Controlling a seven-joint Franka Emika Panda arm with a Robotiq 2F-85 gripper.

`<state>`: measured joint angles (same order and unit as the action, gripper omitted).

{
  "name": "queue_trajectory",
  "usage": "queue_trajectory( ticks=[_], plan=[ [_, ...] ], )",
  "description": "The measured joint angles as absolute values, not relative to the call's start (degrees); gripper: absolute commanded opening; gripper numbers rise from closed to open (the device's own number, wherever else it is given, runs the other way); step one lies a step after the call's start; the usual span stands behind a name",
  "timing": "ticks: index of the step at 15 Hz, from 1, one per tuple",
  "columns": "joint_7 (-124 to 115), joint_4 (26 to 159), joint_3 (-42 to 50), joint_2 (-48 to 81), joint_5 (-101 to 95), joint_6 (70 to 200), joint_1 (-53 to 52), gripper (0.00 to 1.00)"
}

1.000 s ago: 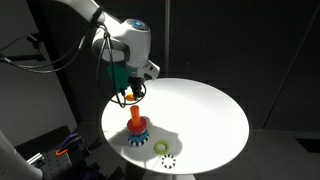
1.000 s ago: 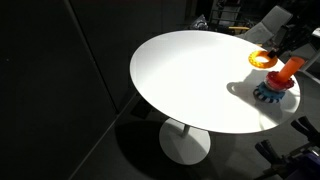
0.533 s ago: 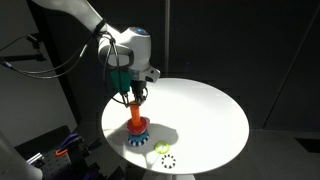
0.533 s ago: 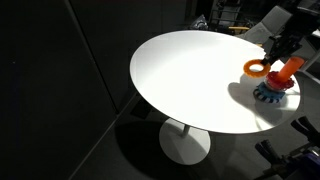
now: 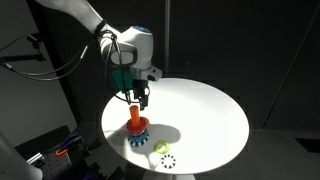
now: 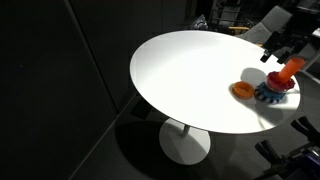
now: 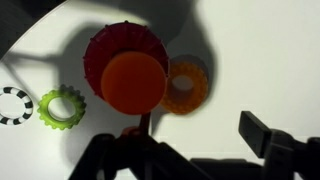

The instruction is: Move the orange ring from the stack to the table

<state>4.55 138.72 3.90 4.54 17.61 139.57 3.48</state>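
The orange ring [image 6: 241, 90] lies flat on the white table [image 6: 180, 70], right beside the stack's blue base [image 6: 270, 93]. In the wrist view the orange ring [image 7: 186, 88] rests next to the stack [image 7: 125, 55], whose orange peg [image 7: 133, 82] points up at the camera. My gripper [image 7: 185, 150] hangs above the ring and peg, open, with nothing between its dark fingers [image 7: 265, 135]. In both exterior views the gripper [image 5: 140, 97] [image 6: 280, 50] hovers just over the stack [image 5: 137, 125].
A yellow-green toothed ring [image 7: 62, 107] [image 5: 161, 148] and a black-and-white ring [image 7: 14, 105] [image 5: 168, 160] lie on the table near the stack and the table's edge. The table [image 5: 210, 110] stretches wide away from the toy.
The gripper, shut on the orange ring above the peg a second ago, has opened. The ring has gone from the jaws down onto the table beside the blue base.
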Motion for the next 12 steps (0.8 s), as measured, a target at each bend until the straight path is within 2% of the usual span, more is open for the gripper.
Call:
queue_trajectory(
  ticks=[12],
  plan=[
    [3.5, 136.8, 5.3, -1.0, 10.8, 130.9, 4.6, 1.0]
  ],
)
